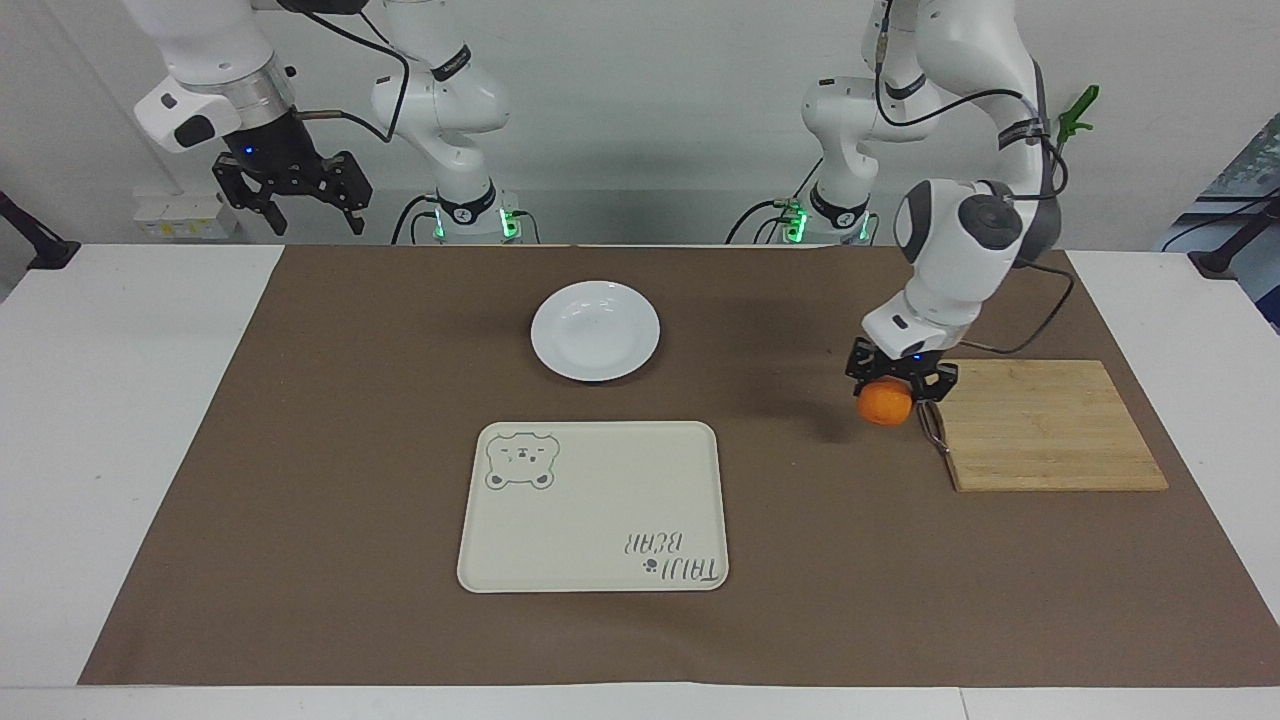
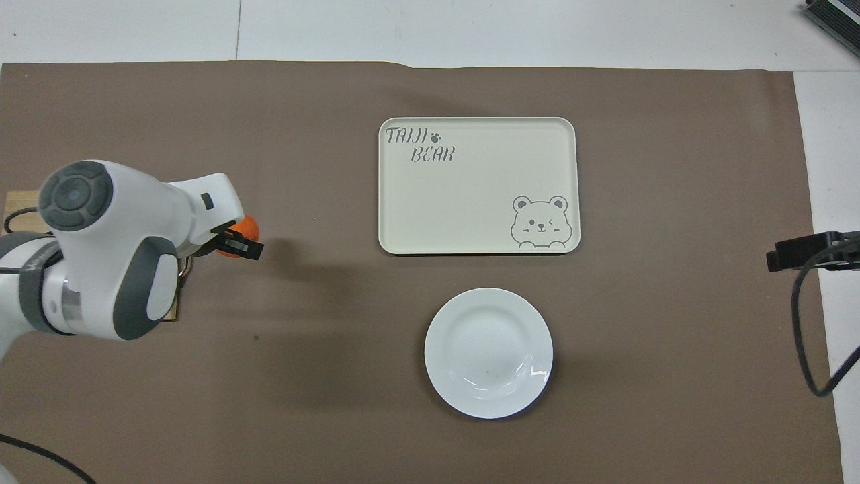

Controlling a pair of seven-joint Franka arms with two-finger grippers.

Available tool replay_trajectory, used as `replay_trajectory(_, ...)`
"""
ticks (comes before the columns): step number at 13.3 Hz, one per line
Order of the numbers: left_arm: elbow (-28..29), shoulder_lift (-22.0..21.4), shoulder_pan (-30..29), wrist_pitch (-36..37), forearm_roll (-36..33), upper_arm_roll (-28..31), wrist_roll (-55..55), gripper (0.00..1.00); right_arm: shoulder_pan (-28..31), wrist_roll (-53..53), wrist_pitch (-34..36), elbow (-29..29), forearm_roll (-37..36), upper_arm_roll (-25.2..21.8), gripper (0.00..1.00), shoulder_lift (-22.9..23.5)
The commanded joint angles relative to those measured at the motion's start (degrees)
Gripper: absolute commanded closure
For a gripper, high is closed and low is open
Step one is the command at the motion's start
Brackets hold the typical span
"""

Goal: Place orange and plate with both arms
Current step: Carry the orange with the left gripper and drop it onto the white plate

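Observation:
My left gripper (image 1: 897,381) (image 2: 240,243) is shut on the orange (image 1: 885,403) (image 2: 243,232) and carries it in the air over the brown mat, just off the wooden board's handle end. The arm's wrist hides most of the fruit from above. The white plate (image 1: 595,330) (image 2: 488,353) lies bare on the mat, nearer to the robots than the cream bear tray (image 1: 594,506) (image 2: 478,185). My right gripper (image 1: 298,198) (image 2: 799,251) waits open, high over the table's edge at the right arm's end.
A wooden cutting board (image 1: 1043,424) with a metal handle (image 1: 932,426) lies at the left arm's end of the table. A brown mat (image 1: 400,400) covers most of the white table. From above, the left arm covers nearly all of the board.

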State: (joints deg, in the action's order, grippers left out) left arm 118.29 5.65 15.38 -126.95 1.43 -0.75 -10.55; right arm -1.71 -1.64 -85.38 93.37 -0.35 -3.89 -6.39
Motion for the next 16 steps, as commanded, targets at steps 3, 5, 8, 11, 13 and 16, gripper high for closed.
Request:
replay_trajectory(3, 1.0, -2.4, 15.4, 0.1, 0.5, 0.9, 12.3, 0.98, 0.7, -1.5, 0.1, 1.7, -0.5, 0.3, 0.0, -1.4)
replay_trajectory(5, 1.0, -2.0, 21.8, -2.0, 0.5, 0.9, 19.1, 0.95, 0.7, -1.5, 0.1, 1.8, -0.5, 0.3, 0.0, -1.5)
replay_trajectory(8, 1.0, 0.2, 29.9, -8.0, 3.5, 0.9, 26.3, 0.92, 0.7, -1.6, 0.1, 1.8, -0.5, 0.3, 0.0, -1.4)
replay_trajectory(11, 0.4, 3.0, 36.1, -11.0, 7.4, 0.9, 28.7, 0.92, 0.7, -1.6, 0.1, 2.0, -0.5, 0.3, 0.0, -1.5)
replay_trajectory(13, 0.3, 4.4, 38.8, -13.8, 8.6, 0.9, 29.4, 0.92, 0.7, -1.5, 0.0, 2.0, -0.5, 0.3, 0.0, -1.5)
replay_trajectory(16, -0.9, 9.4, 41.8, -16.8, 8.9, 0.9, 32.6, 0.81, 0.7, -1.5, 0.1, 2.0, -0.5, 0.3, 0.0, -1.5)
